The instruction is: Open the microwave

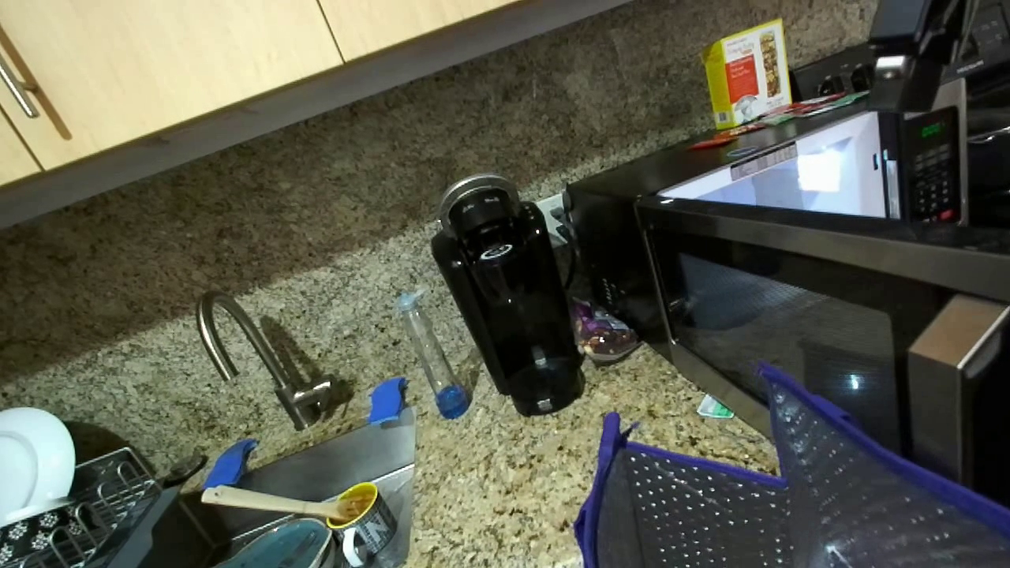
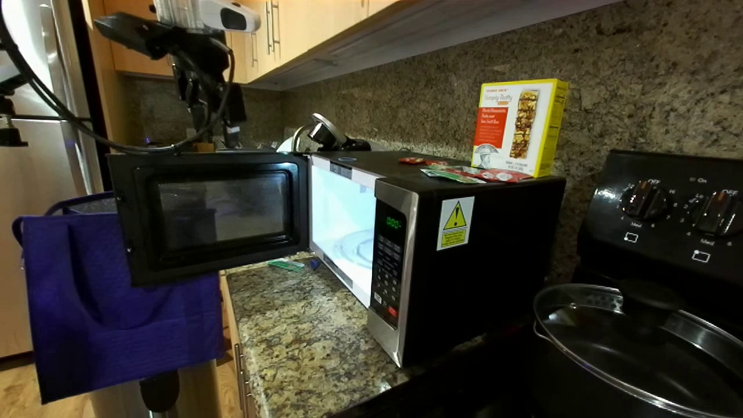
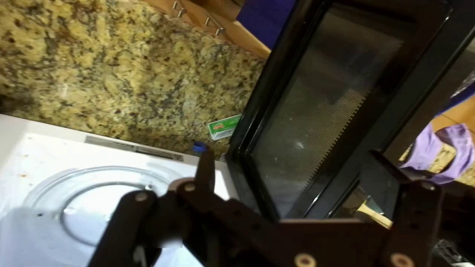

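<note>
Microwave [image 2: 487, 261] wide open on the counter [image 2: 302, 331] — door [image 2: 212, 215] swung right out, light pouring from inside, green digits glowing on the panel [image 2: 389, 261]! Over to the wrist view, and there's the turntable [image 3: 85, 207], flat on the bright floor of the cavity. And the gripper [image 3: 293, 165]? Its fingers [image 3: 206, 172] look spread well apart; the picture is dark and blurred there, so whether either one touches the door I can't tell. In an exterior view the arm [image 2: 197, 64] shows above the door's top edge.

Green packet [image 3: 224, 127] lying on the counter, close to the door's hinge side. Purple bag [image 2: 127, 313] just beside the door. Up on the microwave's roof, a yellow box [image 2: 516, 128] stands upright, wrappers [image 2: 453, 174] scattered next to it. Off to the side, a glass-lidded pot [image 2: 615, 348] near the stove knobs [image 2: 644, 200].

Round to the opposite flank: coffee maker [image 1: 513, 300] upright, just beside the microwave, bottle [image 1: 430, 355] next in line, blue at its base. Then the sink [image 1: 347, 450] — faucet [image 1: 248, 331] behind, mug [image 1: 377, 530] at its near end, a wooden utensil [image 1: 268, 501] with its head at the mug's mouth. Farthest along, a white plate [image 1: 31, 457].
</note>
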Available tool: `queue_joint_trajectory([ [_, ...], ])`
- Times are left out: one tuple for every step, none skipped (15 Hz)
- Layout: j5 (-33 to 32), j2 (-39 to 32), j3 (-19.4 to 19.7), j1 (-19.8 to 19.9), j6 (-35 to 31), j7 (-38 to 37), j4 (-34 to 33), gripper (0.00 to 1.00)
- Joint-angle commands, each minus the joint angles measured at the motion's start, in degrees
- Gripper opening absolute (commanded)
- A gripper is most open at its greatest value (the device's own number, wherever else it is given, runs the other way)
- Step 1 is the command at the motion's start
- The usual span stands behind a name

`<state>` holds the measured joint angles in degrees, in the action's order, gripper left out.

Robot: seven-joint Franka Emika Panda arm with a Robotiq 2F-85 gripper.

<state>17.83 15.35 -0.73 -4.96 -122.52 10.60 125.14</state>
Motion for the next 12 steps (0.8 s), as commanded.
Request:
queue_joint_trajectory([
  [-9.7, 7.7, -3.1, 2.4, -3.8, -11.4, 7.1, 1.0],
  [-12.6, 9.2, -3.8, 3.1, -3.2, -15.0, 8.2, 1.0],
  [-15.4, 10.6, -4.6, 3.8, -1.7, -18.6, 8.9, 1.0],
  [-16.0, 11.7, -4.7, 3.8, 0.2, -20.4, 9.3, 1.0],
  [-16.8, 12.7, -5.0, 4.1, 2.0, -22.3, 9.7, 1.0],
  [-17.9, 13.8, -5.5, 4.6, 3.5, -24.5, 10.1, 1.0],
  [-18.0, 14.6, -5.4, 4.8, 5.5, -25.6, 9.9, 1.0],
  [-18.5, 15.3, -5.6, 5.2, 7.5, -26.9, 9.7, 1.0],
  [-17.5, 15.7, -4.8, 4.9, 9.4, -26.2, 9.4, 1.0],
  [-17.2, 16.2, -4.4, 5.1, 11.3, -26.2, 9.1, 1.0],
  [-17.2, 16.7, -4.0, 5.6, 13.1, -26.4, 9.2, 1.0],
  [-17.3, 17.3, -3.5, 6.1, 14.3, -26.8, 9.4, 1.0],
])
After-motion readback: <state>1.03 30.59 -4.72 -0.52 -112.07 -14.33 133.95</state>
